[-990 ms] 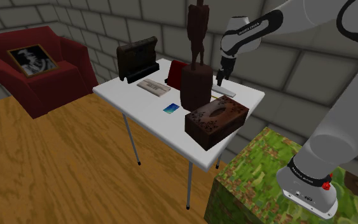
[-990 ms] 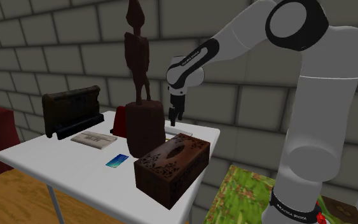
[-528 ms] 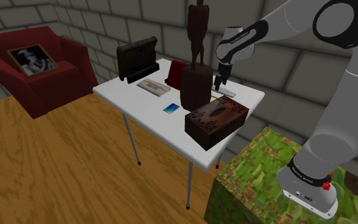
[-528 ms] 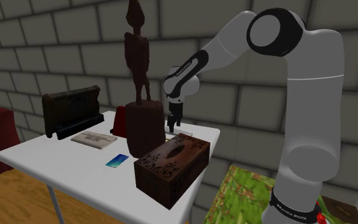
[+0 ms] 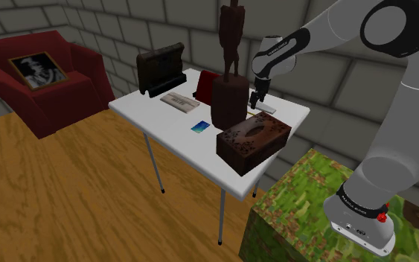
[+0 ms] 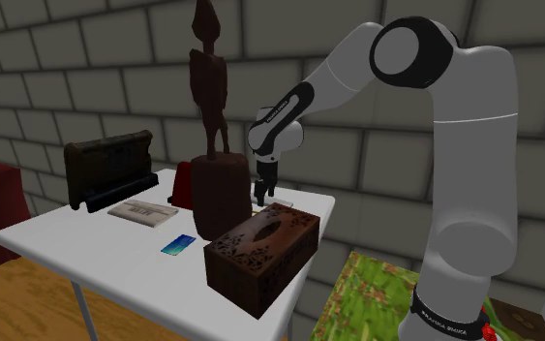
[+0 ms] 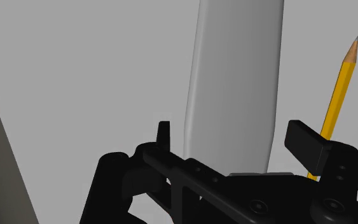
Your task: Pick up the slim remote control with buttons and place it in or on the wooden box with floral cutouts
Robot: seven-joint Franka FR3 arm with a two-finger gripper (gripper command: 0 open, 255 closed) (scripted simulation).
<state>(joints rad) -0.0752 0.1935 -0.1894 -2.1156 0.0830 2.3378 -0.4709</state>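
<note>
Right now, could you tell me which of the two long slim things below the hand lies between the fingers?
The grey remote: it lies between the open fingers, untouched, while the yellow pencil lies outside them.

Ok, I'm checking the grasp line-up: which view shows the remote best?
The wrist view: the grey remote lies lengthwise between the open fingers. The shoulder view shows a pale sliver behind the wooden box; in the second exterior view that box mostly hides it.

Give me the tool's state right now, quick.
Tool: open, astride the slim pale grey remote control without clasping it; holding nothing.
</note>
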